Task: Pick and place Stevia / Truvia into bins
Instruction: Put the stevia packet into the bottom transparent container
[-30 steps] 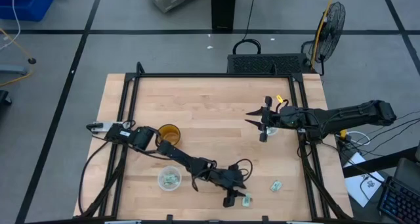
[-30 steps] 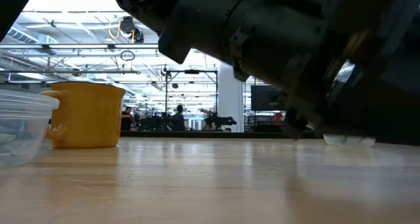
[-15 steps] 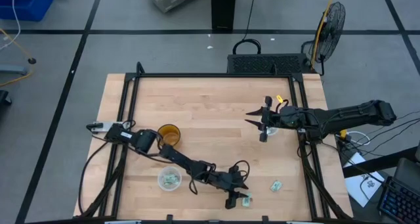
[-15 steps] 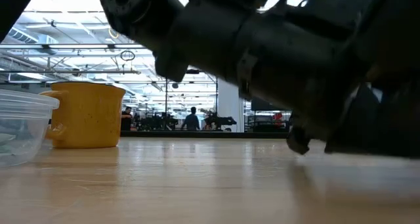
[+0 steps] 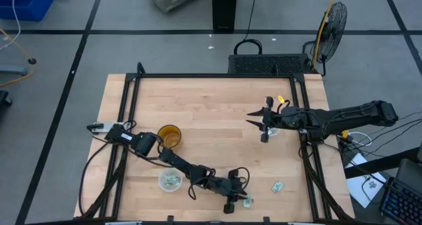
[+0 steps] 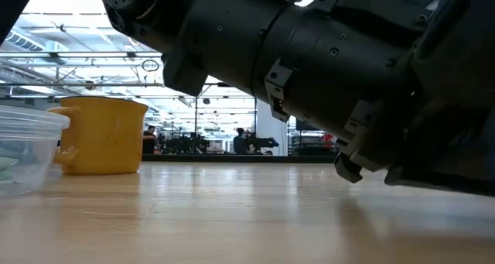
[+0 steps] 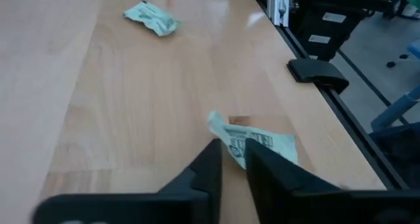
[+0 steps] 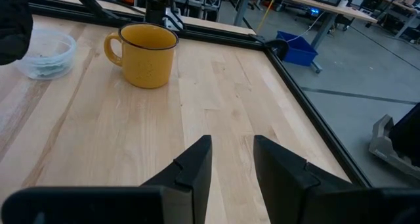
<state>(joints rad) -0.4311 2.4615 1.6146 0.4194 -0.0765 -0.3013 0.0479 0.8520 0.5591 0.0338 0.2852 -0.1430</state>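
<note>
A pale green Stevia packet [image 5: 248,200] lies flat on the wood near the table's front edge, and my left gripper [image 5: 235,200] is down at its left end, closing on it. A second packet [image 7: 151,17] lies farther right [image 5: 277,185]. One clear bin [image 5: 170,180] with packets inside stands left of my left gripper. My right gripper [image 5: 250,118] hovers open over the right middle of the table, with nothing between its fingers [image 8: 197,158]. My left gripper is closing on the packet's near end [image 7: 231,140] between its two fingers. The fingers come low, slanting from the table's left. The rest of the packet [image 7: 266,144] lies on the wood, and one corner [image 7: 213,117] curls up beside a finger.
A yellow mug [image 5: 170,134] stands behind the bin. A black frame rail [image 7: 315,66] runs along the table's right edge, close beyond the packets. The left arm [image 6: 309,55] fills much of the low view. Bare wood stretches across the table's middle and far part.
My left arm has sunk lower over the front of the table and its gripper has edged slightly toward the table's front beside the packet. The packet stays where it lay. My right arm has kept still.
</note>
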